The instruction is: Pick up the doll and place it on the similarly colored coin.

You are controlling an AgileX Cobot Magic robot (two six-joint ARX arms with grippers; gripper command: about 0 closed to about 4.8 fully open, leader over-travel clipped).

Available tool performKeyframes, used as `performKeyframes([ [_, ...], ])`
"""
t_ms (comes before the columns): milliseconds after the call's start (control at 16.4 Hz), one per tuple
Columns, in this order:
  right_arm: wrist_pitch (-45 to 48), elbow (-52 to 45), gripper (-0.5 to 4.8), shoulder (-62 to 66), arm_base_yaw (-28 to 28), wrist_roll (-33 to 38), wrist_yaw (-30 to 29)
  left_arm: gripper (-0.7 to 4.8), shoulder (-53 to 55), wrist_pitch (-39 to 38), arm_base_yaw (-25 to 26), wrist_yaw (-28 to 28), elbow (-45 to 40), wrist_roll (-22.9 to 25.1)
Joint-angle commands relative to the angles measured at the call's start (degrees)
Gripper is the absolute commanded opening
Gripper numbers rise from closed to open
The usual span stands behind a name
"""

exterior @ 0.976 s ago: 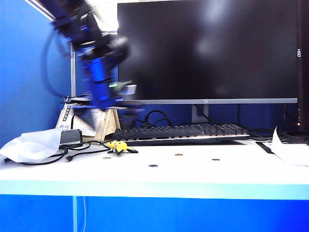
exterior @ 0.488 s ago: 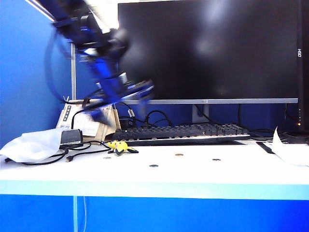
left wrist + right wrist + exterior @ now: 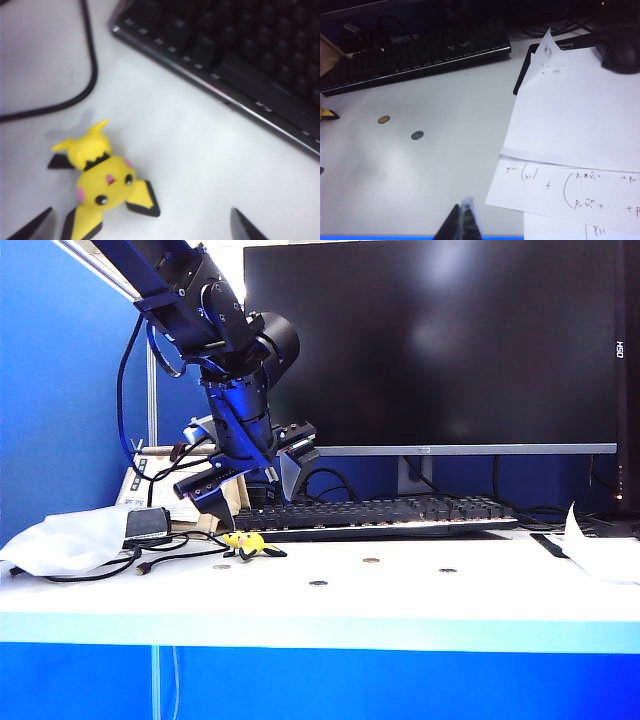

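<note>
Doll [image 3: 245, 544]: yellow, lying on white table [image 3: 400, 600] at the keyboard [image 3: 370, 514]'s 8 o'clock.
Coin [image 3: 371, 560]: coppery, at the doll's 3 o'clock, well apart.
Left gripper [image 3: 250, 480]: fingers spread, hovering at the doll's 12 o'clock, empty.
Right gripper [image 3: 461, 222]: fingertips pressed together, above table near papers [image 3: 570, 150].

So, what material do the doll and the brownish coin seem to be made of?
The doll looks like moulded plastic or vinyl: smooth, matte yellow with painted black and pink details, though blur leaves this open. The coin looks like metal, copper or bronze in tint, flat with a dull sheen; it is too small to tell more.
</note>
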Motion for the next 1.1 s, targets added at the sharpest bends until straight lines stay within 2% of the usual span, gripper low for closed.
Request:
performKeyframes([
  [61,0.07,-0.26,-0.05,0.04,-0.02,-0.04,0.04,4.79,-0.11,-0.04,-0.22,-0.33,0.37,-9.07],
  [732,0.07,-0.26,-0.05,0.04,-0.02,-0.04,0.04,4.79,4.83,1.49,-0.68,-0.11,0.35,-9.35],
  [1098,0.07,-0.26,-0.05,0.04,-0.02,-0.04,0.04,4.79,4.83,1.81,-0.31,-2.69,0.35,-8.92],
])
